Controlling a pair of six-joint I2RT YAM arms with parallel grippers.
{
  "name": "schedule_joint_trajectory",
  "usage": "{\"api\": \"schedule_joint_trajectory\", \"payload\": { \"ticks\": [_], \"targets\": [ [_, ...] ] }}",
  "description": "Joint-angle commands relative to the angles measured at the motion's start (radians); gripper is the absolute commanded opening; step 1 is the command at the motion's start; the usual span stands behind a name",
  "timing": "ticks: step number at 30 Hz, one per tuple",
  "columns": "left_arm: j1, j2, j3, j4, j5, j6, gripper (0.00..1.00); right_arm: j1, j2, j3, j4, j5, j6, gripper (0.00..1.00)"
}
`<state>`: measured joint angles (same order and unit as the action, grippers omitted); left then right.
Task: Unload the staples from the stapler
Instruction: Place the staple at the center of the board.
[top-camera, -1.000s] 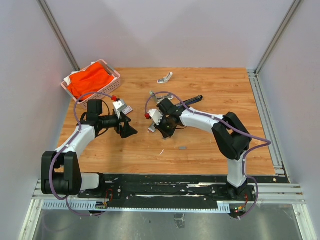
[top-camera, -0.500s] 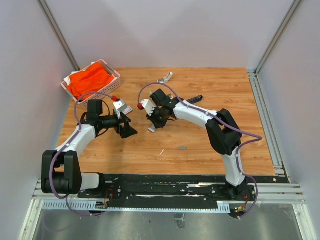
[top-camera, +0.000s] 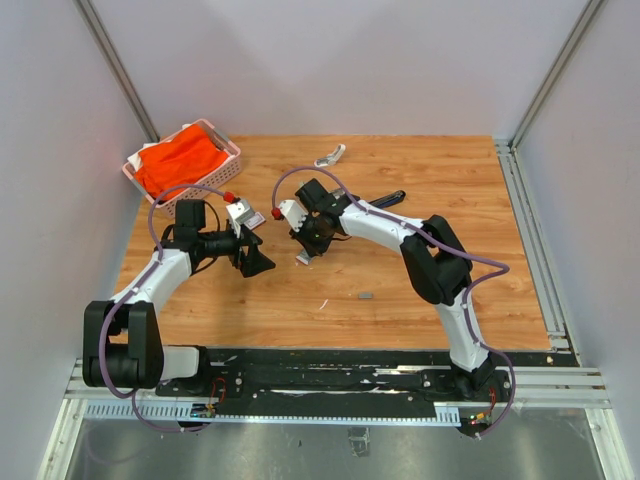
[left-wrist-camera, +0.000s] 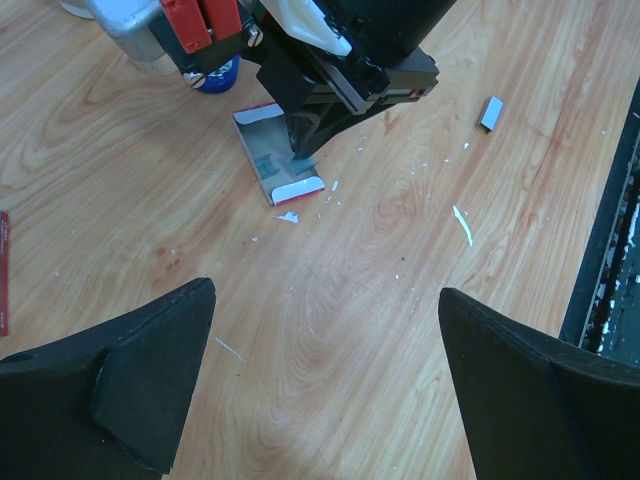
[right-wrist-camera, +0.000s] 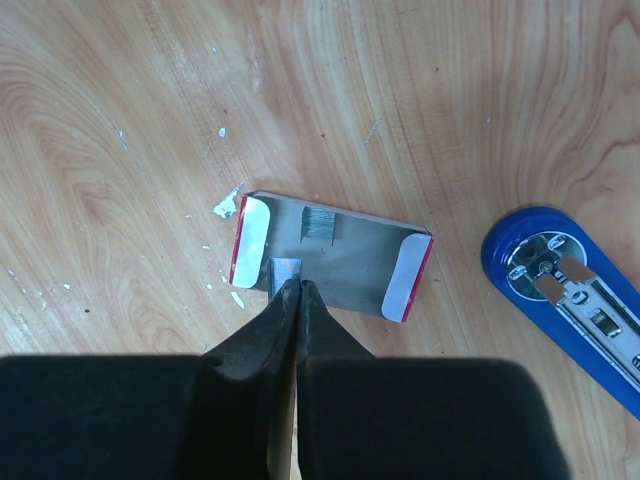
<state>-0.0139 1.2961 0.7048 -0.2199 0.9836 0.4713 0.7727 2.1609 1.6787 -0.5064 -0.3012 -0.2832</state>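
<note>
My right gripper (right-wrist-camera: 296, 286) is shut, with a short silver strip of staples (right-wrist-camera: 285, 270) pinched at its fingertips. It hangs just above a small open flat box (right-wrist-camera: 365, 262) with red-and-white ends. A second staple strip (right-wrist-camera: 320, 224) lies inside the box. The blue stapler (right-wrist-camera: 565, 300) lies open to the right of the box. In the top view the right gripper (top-camera: 310, 240) is over the box (top-camera: 304, 258). My left gripper (left-wrist-camera: 325, 290) is open and empty above bare wood, left of the box (left-wrist-camera: 278, 160). Another loose strip (left-wrist-camera: 491, 112) lies on the table.
A pink basket (top-camera: 228, 150) with orange cloth stands at the back left. A small white-grey tool (top-camera: 330, 155) lies near the back edge. A black elongated object (top-camera: 388, 199) lies behind the right arm. The loose strip (top-camera: 365, 296) lies near the front.
My right gripper has moved left and a little away from the arm bases, and now hangs over the box. The left arm has not moved.
</note>
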Motion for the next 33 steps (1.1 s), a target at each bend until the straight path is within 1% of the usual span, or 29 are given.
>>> {"api": "schedule_joint_trajectory", "payload": {
  "ticks": [1,19,25,29,33],
  "targets": [
    [0.012,0.005,-0.008,-0.003,0.030,0.020,0.98,-0.023,0.012,0.022,-0.025,0.026,0.010,0.01],
    [0.012,0.007,-0.007,-0.004,0.028,0.021,0.98,-0.020,0.026,0.029,-0.011,0.023,0.031,0.03],
    [0.012,0.007,-0.007,-0.006,0.029,0.024,0.98,-0.020,0.014,0.036,-0.012,0.028,0.031,0.10],
    [0.012,0.011,-0.007,-0.006,0.028,0.025,0.98,-0.020,-0.011,0.052,-0.016,0.029,0.031,0.12],
    [0.012,0.012,-0.007,-0.006,0.028,0.026,0.98,-0.020,-0.035,0.064,-0.021,0.035,0.024,0.21]
  ]
}}
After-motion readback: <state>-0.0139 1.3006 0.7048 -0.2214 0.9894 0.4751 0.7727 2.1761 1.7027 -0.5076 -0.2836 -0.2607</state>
